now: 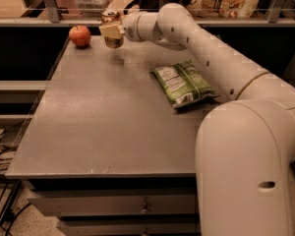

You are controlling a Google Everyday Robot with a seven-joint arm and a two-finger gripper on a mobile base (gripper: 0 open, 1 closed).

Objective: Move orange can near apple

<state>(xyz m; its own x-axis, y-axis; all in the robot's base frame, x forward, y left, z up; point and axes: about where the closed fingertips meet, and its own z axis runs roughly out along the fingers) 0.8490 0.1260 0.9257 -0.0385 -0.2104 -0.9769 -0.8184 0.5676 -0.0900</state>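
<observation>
The red apple point(79, 35) sits at the far left corner of the grey table point(108, 122). My gripper point(111, 31) is shut on the orange can point(113, 27) and holds it upright just above the table's far edge, a short way right of the apple. The gripper's pale fingers point(109, 30) cover the can's middle; its silver top shows above them. The white arm point(201, 48) reaches in from the right across the back of the table.
A flat green chip bag point(183, 82) lies on the table right of centre, under the arm. A metal railing and shelves with packages run behind the table. Drawers sit below the front edge.
</observation>
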